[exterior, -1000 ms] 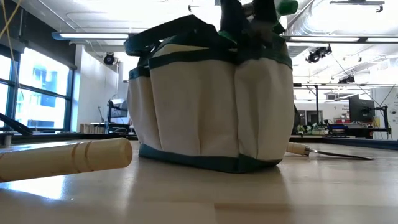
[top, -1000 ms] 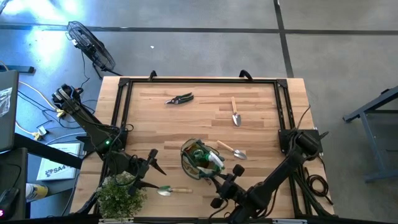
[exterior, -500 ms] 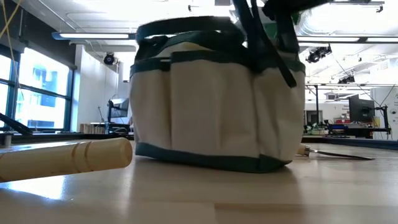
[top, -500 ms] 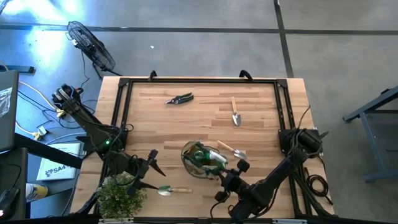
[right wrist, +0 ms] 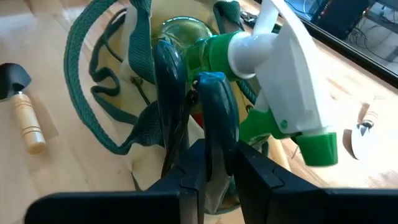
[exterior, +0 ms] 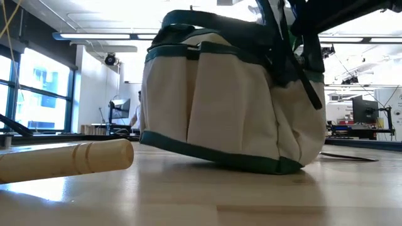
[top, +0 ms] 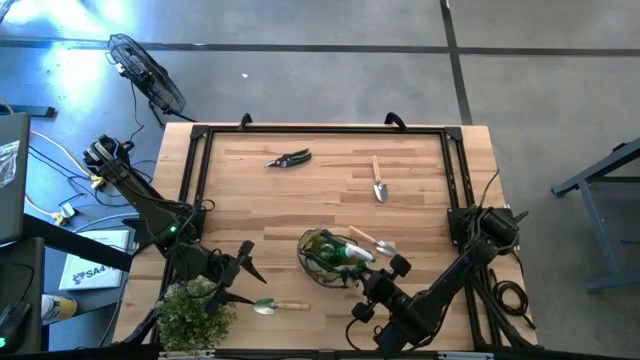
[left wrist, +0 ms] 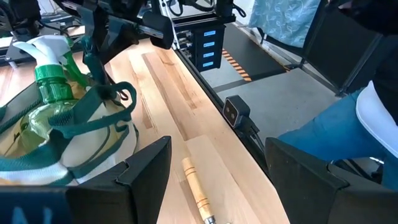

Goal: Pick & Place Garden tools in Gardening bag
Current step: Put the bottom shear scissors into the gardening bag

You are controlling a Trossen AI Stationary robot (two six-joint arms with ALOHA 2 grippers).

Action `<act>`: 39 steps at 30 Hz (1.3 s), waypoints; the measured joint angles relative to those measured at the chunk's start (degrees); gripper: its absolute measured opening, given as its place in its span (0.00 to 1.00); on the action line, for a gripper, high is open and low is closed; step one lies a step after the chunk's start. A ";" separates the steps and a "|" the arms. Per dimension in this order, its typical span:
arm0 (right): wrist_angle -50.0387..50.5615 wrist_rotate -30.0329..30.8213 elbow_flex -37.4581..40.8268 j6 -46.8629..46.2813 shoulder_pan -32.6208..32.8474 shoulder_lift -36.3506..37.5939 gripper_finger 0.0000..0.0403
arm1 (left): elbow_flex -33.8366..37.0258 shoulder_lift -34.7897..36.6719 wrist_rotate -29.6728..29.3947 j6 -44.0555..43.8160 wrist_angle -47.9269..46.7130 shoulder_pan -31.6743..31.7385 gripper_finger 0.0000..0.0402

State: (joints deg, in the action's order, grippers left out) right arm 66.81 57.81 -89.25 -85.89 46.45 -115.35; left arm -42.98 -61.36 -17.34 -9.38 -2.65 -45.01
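**Bag Tipped on One Edge; Four Tools Left Outside**

Found right pincer [right wrist: 193, 81] clamped together on a teal-handled tool at the gardening bag [exterior: 213, 119], at about 5 o'clock from the middle of the bench [top: 420, 150]. Judged the grip as a hold on a tool rather than on the bag itself: two teal handles seen between the jaws, not webbing. Observed the bag tipped in the low view, one base edge off the wood and the other edge bearing down, consistent with a pull from above.

Noted a green-and-white spray bottle [right wrist: 273, 74] standing inside the bag, nozzle out over the rim.

Found left pincer [top: 250, 260] spread apart and empty at 7 o'clock, waiting beside the potted plant [top: 195, 315].

Recorded outside the bag: pruning shears [top: 288, 158] at 11 o'clock, one trowel [top: 380, 182] at 2 o'clock, a second trowel [top: 372, 240] just beside the bag at its 2 o'clock, a third trowel [top: 275, 306] at 7 o'clock near the plant. Judged the task well short of done.
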 joint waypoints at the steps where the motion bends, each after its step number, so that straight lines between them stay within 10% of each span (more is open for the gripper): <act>1: 0.00 0.37 0.04 0.00 0.14 0.11 0.13 | 0.00 0.00 0.00 0.03 -0.01 0.00 0.63; 21: -2.52 -3.41 0.06 0.33 -1.24 1.15 0.14 | 0.00 0.00 2.12 -1.43 0.80 0.00 0.63; 39: -6.64 2.94 0.09 6.31 -1.10 6.17 0.43 | 0.00 0.00 4.55 -1.45 0.80 -0.02 0.63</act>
State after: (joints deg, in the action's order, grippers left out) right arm 60.16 60.75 -89.17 -79.57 45.35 -109.18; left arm -42.98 -61.36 -12.80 -10.83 -1.85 -45.04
